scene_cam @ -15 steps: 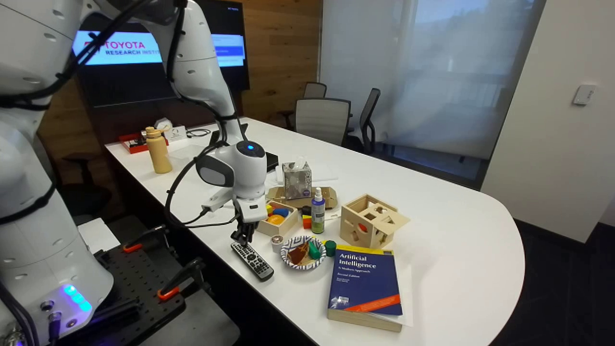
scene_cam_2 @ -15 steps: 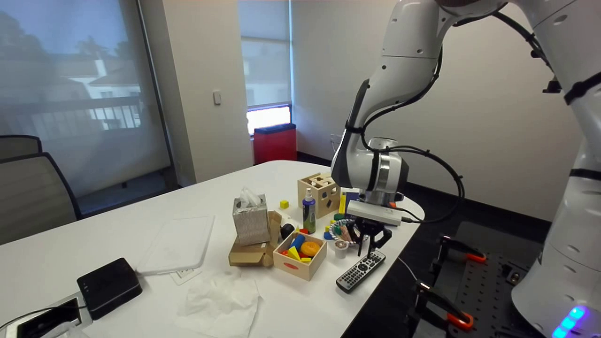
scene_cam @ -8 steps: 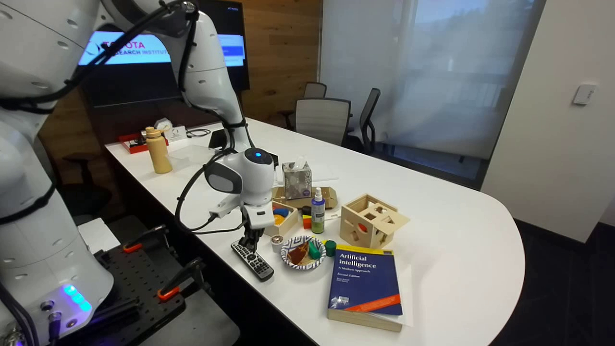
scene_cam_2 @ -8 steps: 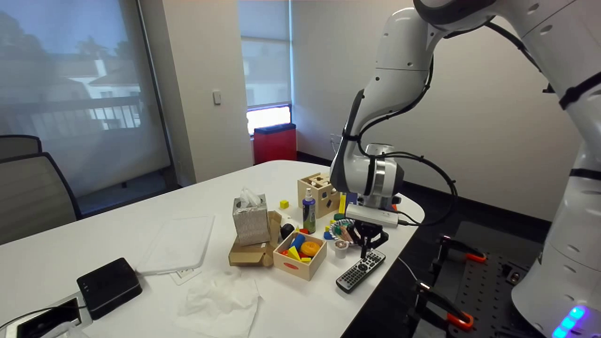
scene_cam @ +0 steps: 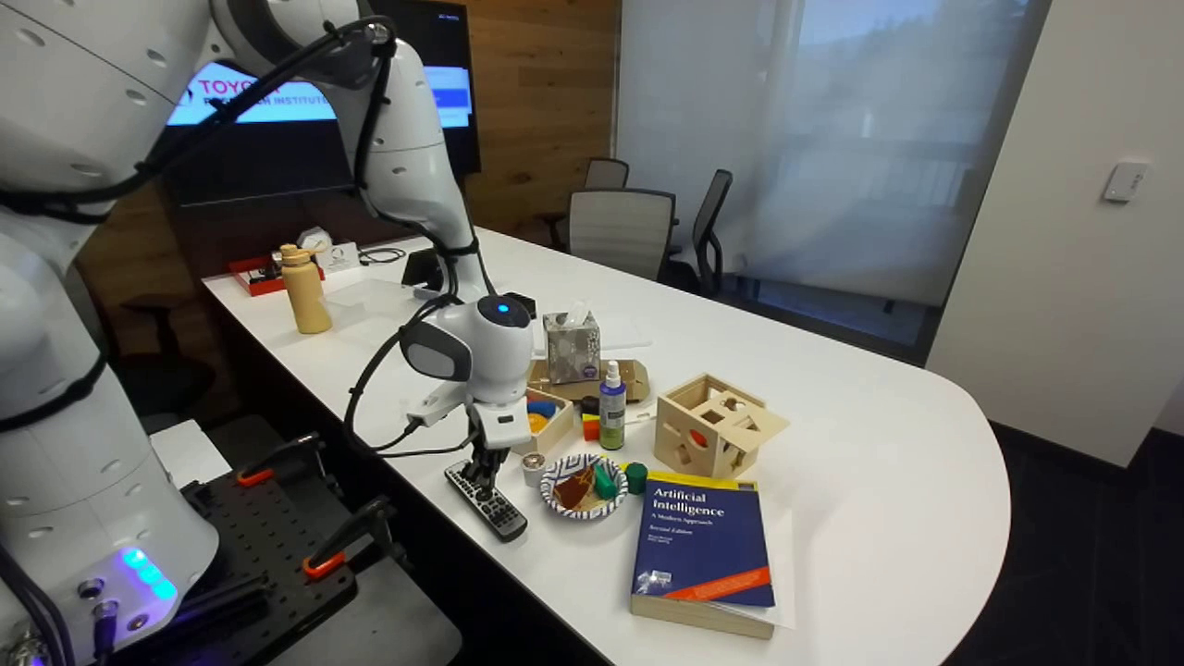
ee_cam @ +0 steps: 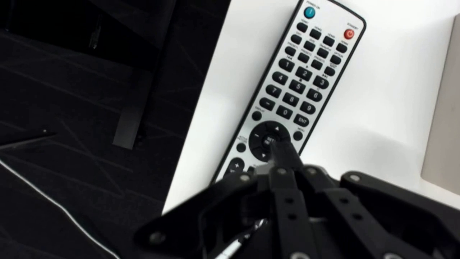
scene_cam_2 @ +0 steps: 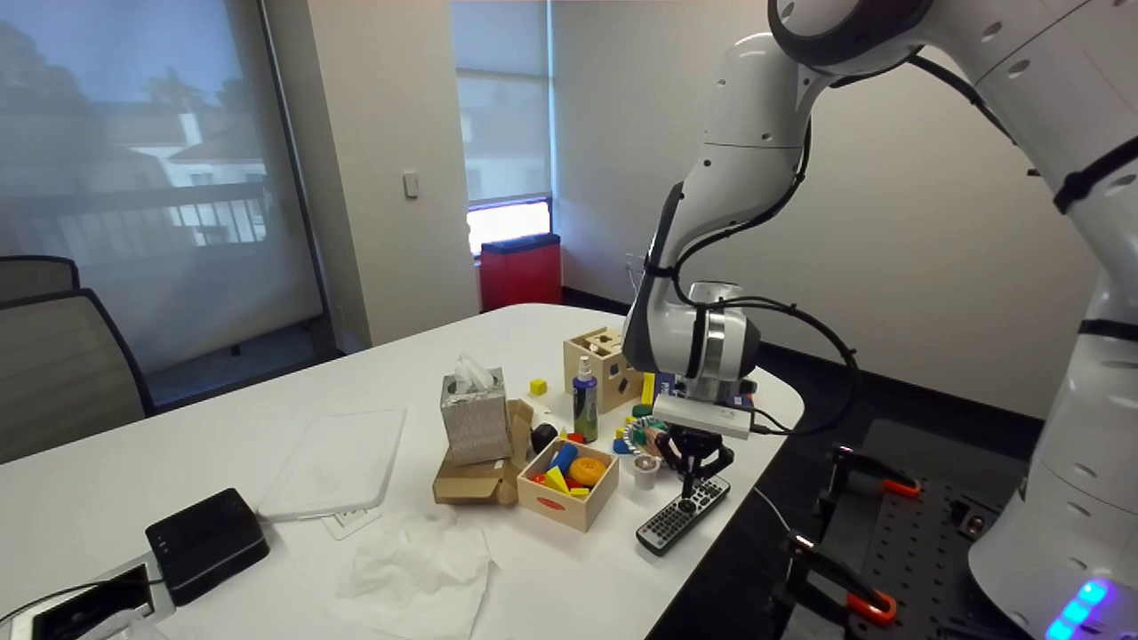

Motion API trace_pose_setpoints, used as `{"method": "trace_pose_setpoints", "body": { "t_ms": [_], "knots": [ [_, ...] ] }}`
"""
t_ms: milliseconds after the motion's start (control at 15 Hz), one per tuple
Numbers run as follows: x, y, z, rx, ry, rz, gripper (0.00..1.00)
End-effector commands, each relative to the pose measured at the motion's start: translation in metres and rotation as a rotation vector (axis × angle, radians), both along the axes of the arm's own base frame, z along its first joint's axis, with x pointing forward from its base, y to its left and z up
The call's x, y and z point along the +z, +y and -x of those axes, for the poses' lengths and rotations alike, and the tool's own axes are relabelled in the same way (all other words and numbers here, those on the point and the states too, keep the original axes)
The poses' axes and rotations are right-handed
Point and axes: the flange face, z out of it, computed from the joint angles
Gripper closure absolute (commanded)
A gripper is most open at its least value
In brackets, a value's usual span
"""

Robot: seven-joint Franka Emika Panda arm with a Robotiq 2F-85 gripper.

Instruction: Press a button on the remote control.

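In an exterior view, the claw (scene_cam: 483, 486) has moved along the remote control (scene_cam: 498, 511) on the desk (scene_cam: 879, 481). In an exterior view, its closed fingers (scene_cam_2: 688, 482) now stand lower. In the wrist view they overlap the round pad (ee_cam: 267, 137): contact unclear, press likely imminent.

Table (scene_cam: 879, 518): white, round-ended
Near edge: remote control (ee_cam: 296, 86), tan bottle (scene_cam: 306, 294)
Inward: patterned bowl (scene_cam: 585, 512), spray bottle (scene_cam: 612, 412), holed wooden box (scene_cam: 668, 430)

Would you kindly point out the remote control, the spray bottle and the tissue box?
Remote control (ee_cam: 294, 92), in the wrist view: its face, among the number keys.
Spray bottle (scene_cam: 612, 413), in an exterior view: its body.
Tissue box (scene_cam_2: 476, 425), in an exterior view: its side.
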Motion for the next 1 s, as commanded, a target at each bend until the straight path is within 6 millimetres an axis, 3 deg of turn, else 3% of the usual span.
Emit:
{"method": "trace_pose_setpoints", "body": {
  "t_ms": [0, 933],
  "knots": [
    [-0.004, 0.0, -0.001, -0.011, 0.013, -0.029, 1.0],
    [-0.023, 0.005, -0.005, -0.006, 0.038, -0.043, 1.0]
  ]
}}
